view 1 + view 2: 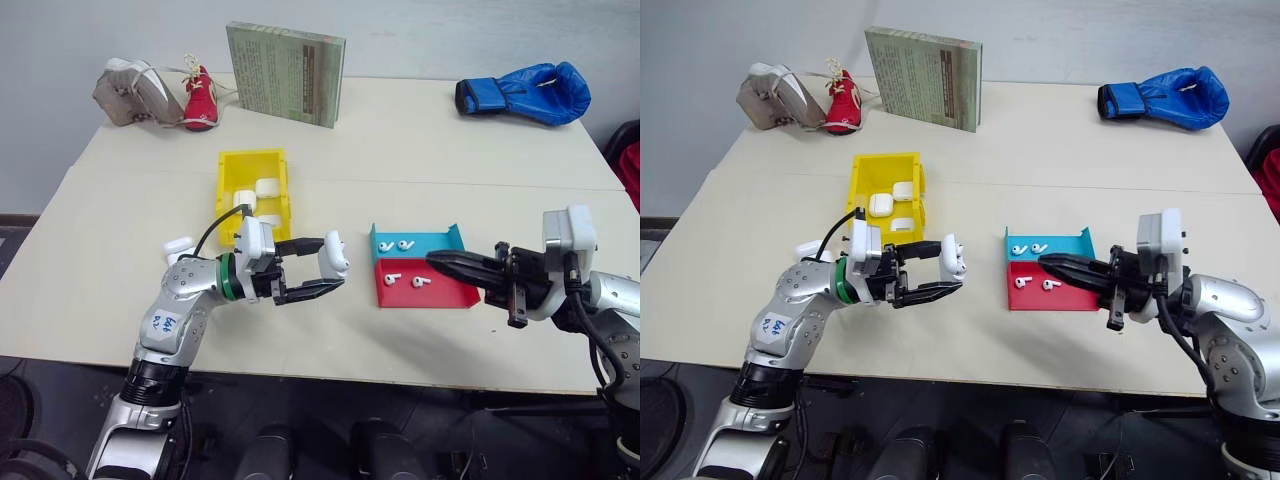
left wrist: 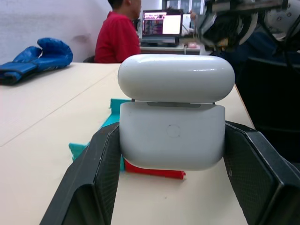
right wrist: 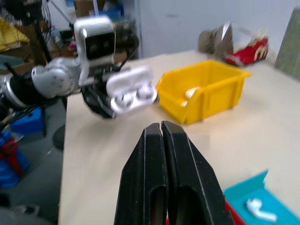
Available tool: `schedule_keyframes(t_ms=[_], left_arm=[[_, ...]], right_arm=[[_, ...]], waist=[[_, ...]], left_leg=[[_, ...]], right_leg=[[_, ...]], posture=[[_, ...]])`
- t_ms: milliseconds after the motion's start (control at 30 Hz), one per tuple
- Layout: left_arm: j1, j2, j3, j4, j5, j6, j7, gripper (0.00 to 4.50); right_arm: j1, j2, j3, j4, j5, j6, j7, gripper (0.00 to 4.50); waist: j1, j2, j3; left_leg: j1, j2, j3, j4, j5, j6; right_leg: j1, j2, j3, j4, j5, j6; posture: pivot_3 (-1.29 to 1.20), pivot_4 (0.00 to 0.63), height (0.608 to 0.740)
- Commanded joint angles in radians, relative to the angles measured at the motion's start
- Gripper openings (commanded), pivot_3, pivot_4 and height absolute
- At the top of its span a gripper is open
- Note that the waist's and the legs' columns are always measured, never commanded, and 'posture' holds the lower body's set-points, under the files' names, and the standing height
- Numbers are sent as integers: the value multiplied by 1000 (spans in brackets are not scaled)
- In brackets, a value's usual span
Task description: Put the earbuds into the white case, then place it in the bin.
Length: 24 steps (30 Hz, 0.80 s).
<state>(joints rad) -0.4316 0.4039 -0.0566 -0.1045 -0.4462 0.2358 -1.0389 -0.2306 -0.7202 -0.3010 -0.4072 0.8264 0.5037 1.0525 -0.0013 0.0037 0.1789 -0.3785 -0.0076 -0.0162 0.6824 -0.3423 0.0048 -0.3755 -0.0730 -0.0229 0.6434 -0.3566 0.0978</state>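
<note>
Spanning the scene is a matte beige table (image 1: 420,330), bearing every item. Standing upright at its far edge is a flat green book (image 1: 286,72), flanked by a padded blue boxing glove (image 1: 523,94) and a small red shoe (image 1: 200,99). Sitting nearer is the bin (image 1: 228,178), a bright yellow open-top plastic box holding several glossy white cases. Lying beside it, to the right, is a shallow tray (image 1: 448,296), half teal and half red, carrying four tiny glossy earbuds (image 1: 404,244) with short stems. Hovering between bin and tray, the left gripper (image 1: 335,266) is clamping the white case (image 1: 335,252), a smooth rounded rectangle with its hinged lid raised, between two black fingers (image 2: 89,187). Reaching over the tray, the right gripper (image 1: 432,258) is holding its tapered jaws pressed together, empty.
</note>
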Motion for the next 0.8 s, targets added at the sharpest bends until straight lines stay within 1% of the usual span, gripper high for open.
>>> schedule_keyframes(t_ms=[33,133,300,400,467,633,800], left_arm=[[-23,9,-38,-22,22,-8,-11,2793],[-54,5,-83,-6,50,-11,-22,2793],[-92,-9,-125,8,69,-11,-26,2793],[-99,-15,-133,12,70,-19,-34,2793],[-100,-20,-135,13,70,-24,-33,2793],[-94,-31,-129,16,64,-50,-35,2793],[-77,-39,-83,4,18,-74,-50,2793]], right_arm=[[-64,-21,45,-100,45,19,-1,46],[-141,-27,152,-137,46,94,-33,46],[-251,1,288,-144,4,166,-110,46],[-283,20,333,-133,-19,183,-135,46],[-286,0,365,-125,-72,164,-115,46],[-266,-26,375,-110,-115,165,-98,46],[-190,-71,331,-86,-137,145,-67,46]], waist=[[1,0,0],[1,0,0],[2,0,0],[2,0,0],[2,0,0],[3,0,0],[3,0,0]], left_leg=[[0,0,0,0,0,0],[0,0,-1,-1,0,0],[0,0,-1,0,0,0],[0,0,-1,-1,0,0],[0,0,-1,-1,0,0],[0,0,-1,-1,0,0],[-1,0,-1,-1,0,0]], right_leg=[[0,0,0,0,0,0],[0,0,0,0,0,0],[0,0,0,0,0,0],[0,0,-1,0,0,0],[0,0,-1,0,0,0],[0,0,-1,1,0,0],[0,0,-1,1,0,0]], posture=[[0,150,740],[0,150,740],[0,150,740],[0,150,740],[0,150,740],[0,150,740],[0,150,740]])
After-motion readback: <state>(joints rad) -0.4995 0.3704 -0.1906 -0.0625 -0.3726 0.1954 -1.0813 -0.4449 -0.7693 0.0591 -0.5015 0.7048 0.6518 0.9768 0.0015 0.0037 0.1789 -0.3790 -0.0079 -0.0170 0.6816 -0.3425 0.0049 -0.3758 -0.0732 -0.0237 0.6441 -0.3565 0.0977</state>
